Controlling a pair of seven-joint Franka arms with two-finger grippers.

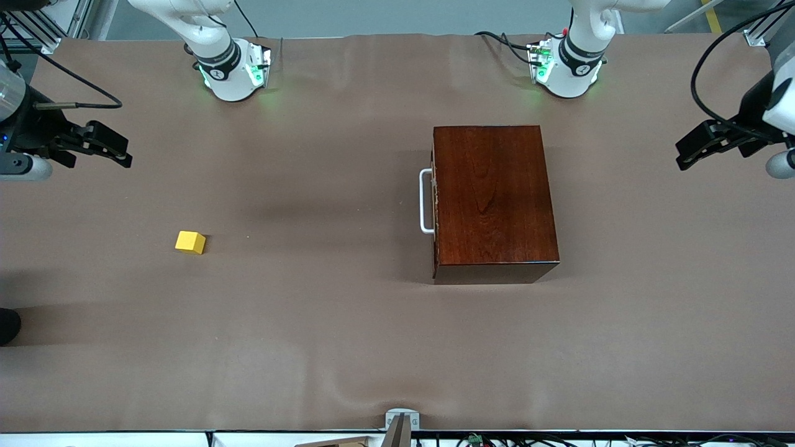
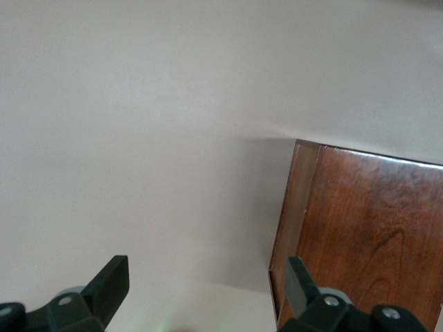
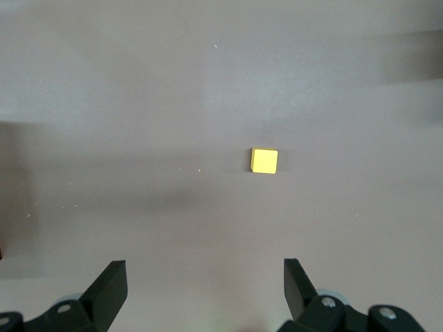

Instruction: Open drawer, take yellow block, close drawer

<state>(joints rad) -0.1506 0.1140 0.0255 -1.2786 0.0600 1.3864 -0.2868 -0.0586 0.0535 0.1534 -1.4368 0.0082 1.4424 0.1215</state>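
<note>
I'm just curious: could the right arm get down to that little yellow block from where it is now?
Probably yes. The block lies alone on the bare table, nothing around it, and the right tool hangs open above it. The drawer is shut.

Glossy wooden box [image 1: 494, 198] (matt tablecloth [image 1: 310, 323])

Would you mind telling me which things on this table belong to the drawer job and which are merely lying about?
Belonging to the job:
- drawer, shut, with white handle, in the wooden box
- yellow block, on the table toward the right arm's end
- left gripper and right gripper, both open, waiting above the table's ends

Lying about:
- nothing but the brown table cover
</note>
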